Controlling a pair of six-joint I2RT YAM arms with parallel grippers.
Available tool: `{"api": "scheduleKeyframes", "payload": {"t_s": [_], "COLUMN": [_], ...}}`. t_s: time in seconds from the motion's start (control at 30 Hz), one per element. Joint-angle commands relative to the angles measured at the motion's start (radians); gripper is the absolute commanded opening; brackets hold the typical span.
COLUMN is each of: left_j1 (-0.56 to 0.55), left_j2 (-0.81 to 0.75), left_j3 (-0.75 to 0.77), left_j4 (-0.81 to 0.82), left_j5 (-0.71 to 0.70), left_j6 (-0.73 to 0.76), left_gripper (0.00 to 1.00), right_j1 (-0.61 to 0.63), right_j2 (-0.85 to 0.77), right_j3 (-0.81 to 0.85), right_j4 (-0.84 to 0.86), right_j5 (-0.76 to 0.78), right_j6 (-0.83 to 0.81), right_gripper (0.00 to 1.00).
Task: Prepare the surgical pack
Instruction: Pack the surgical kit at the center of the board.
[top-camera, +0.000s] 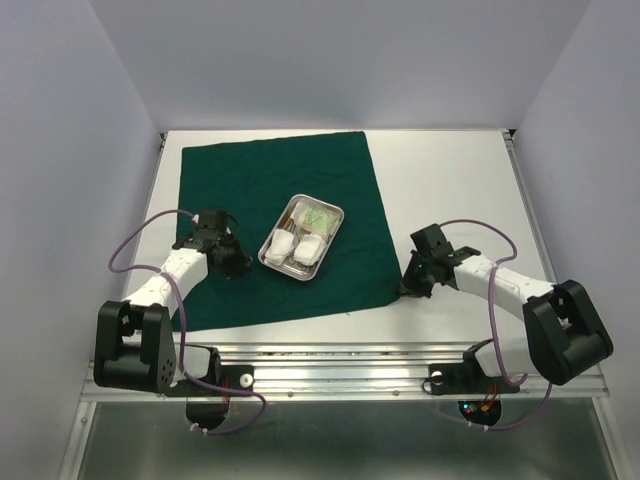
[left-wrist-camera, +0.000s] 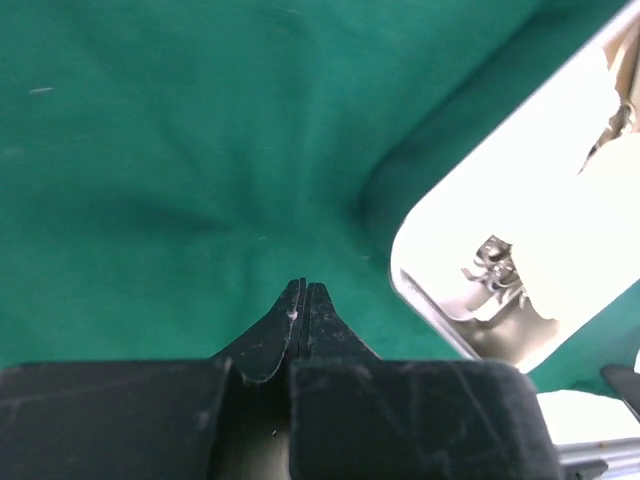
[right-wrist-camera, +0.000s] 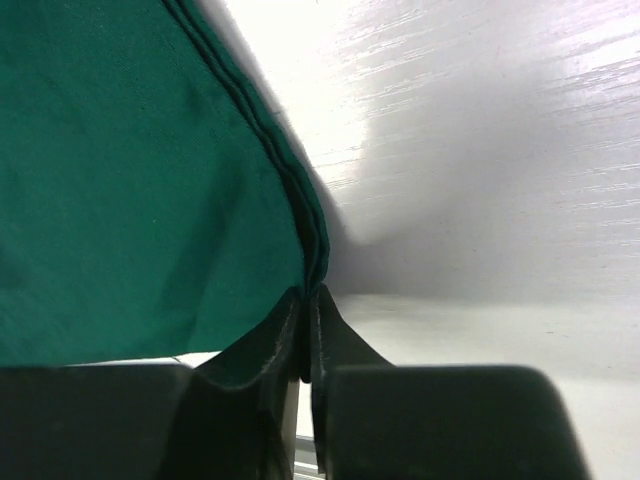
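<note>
Two sets of fingers down at the drape (top-camera: 260, 185), both closed. Drape: large, dark green, spread flat over the left and centre of the white worktop (top-camera: 450, 180), with its near edge close to the arm bases. Tray (top-camera: 341, 213): small, rectangular, steel, set at an angle on the drape, toward the right half of the cloth. Inside the tray, white gauze pads (top-camera: 310, 250) at the near end and a pale green packet (top-camera: 320, 215) at the far end. Left fingers (top-camera: 238, 264): low over the cloth, just left of the near left corner of the tray, not touching it. In the left wrist view, left fingers (left-wrist-camera: 290, 330) closed tip to tip with no gap, tips down against the drape (left-wrist-camera: 150, 150), shallow creases in the cloth fanning out ahead of them. Cannot tell whether a fold is caught between the tips. In the same view, a rounded corner of the tray (left-wrist-camera: 415, 245) to the right, with part of a metal instrument (left-wrist-camera: 492, 265) inside. Right fingers (top-camera: 412, 285): at the right edge of the drape, close to its near right corner. In the right wrist view, right fingers (right-wrist-camera: 285, 345) clamped on the stitched hem of the drape (right-wrist-camera: 120, 200), hem running straight down into the tips, bare worktop (right-wrist-camera: 480, 150) to the right.
</note>
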Motion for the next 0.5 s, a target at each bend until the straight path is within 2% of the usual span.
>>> {"api": "scheduleKeyframes", "payload": {"t_s": [0.0,0.07,0.47], "left_j1": [-0.029,-0.038,-0.058], "left_j2": [0.043,0.066,0.194], "left_j3": [0.006,0.009,0.144], "left_j4": [0.067,0.081,0.108], "left_j5": [0.040,0.068,0.042], "left_j6": [-0.008,-0.007,0.008], "left_gripper": [0.00,0.00,0.00], "right_j1": [0.003,0.003,0.016], "right_j2": [0.008,0.007,-0.003], "right_j3": [0.031,0.042,0.200], "right_j4": [0.042,0.038,0.029], "right_j5": [-0.003,0.002,0.001], "right_j6": [-0.005,-0.017,-0.094], "right_gripper": [0.04,0.01,0.01]}}
